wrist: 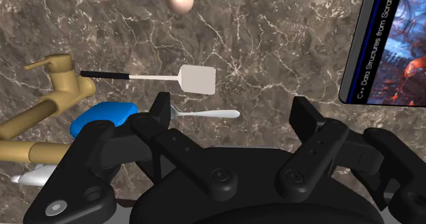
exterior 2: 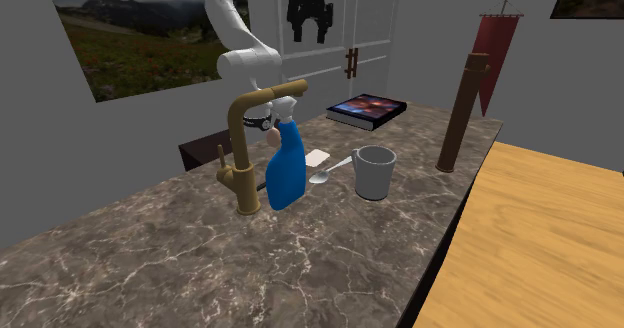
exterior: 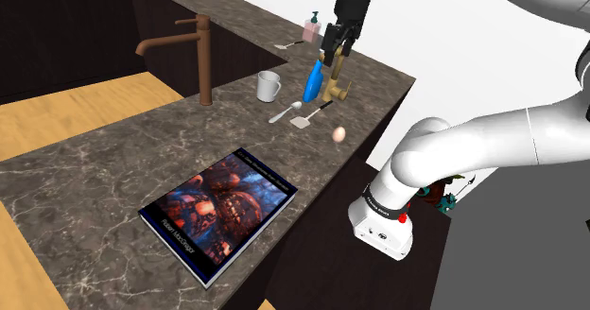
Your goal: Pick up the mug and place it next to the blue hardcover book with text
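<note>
Gripper (exterior: 338, 45) hovers high, fingers spread wide, empty. Just below: spatula and spoon; straight descent would likely come down by them. Mug (exterior: 269, 86) stands upright beyond, spoon (exterior: 284, 112) just beside it, may get nudged. Book (exterior: 222, 209) lies well apart along the counter (exterior: 85, 180).

Marble counter (exterior 2: 300, 266), grey wall (exterior 2: 30, 126), landscape painting (exterior 2: 130, 36) (white doors (exterior 2: 372, 21) beyond).
</note>
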